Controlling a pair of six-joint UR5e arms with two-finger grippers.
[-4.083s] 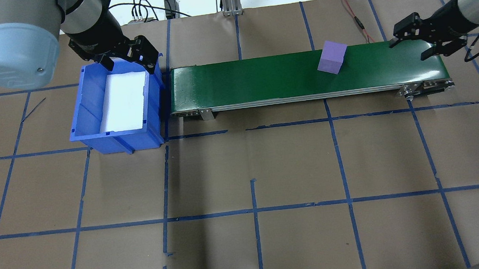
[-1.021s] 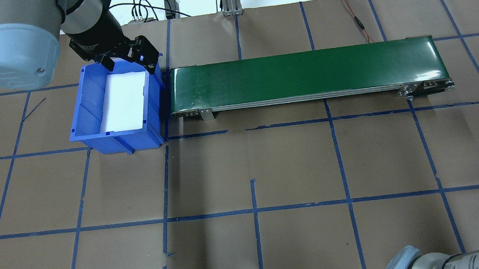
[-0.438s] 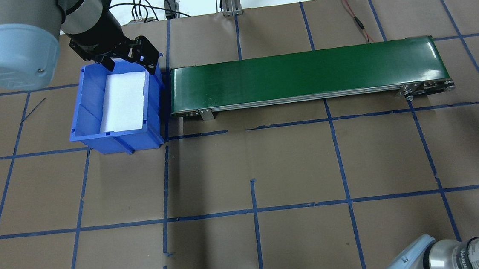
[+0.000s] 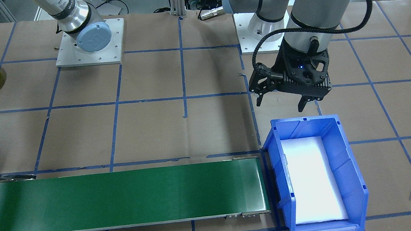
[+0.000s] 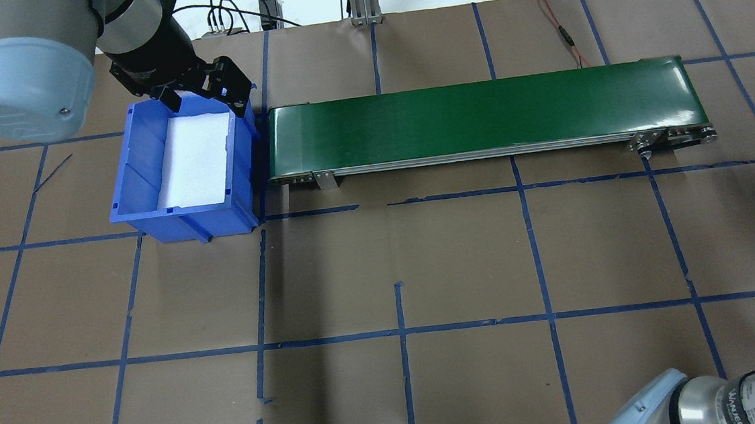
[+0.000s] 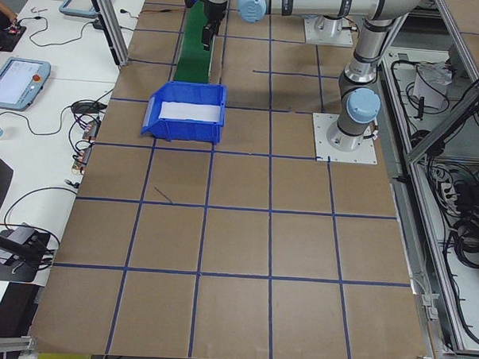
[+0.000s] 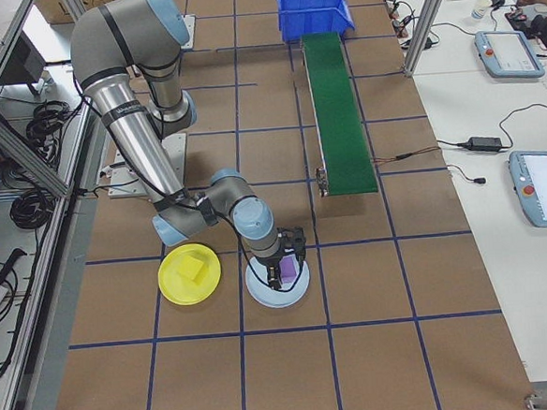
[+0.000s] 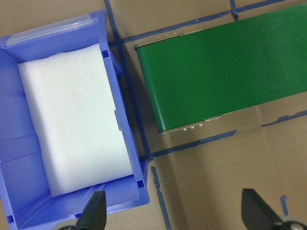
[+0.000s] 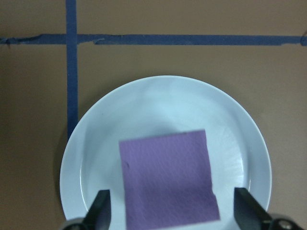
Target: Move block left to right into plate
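purple block sits on pale blue plate (soft foam look) | right gripper spread wide above it | left gripper open too

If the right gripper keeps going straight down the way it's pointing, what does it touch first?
Most likely the purple block, which lies between the open fingers of the right gripper, on the pale blue plate. The height above it is unclear; the fingertips might meet the plate beside it.

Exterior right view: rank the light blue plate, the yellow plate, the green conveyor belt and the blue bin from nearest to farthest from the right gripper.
1. Light blue plate, directly under the right gripper.
2. Yellow plate, beside it.
3. Green conveyor belt, farther along the table.
4. Blue bin, at the belt's far end.
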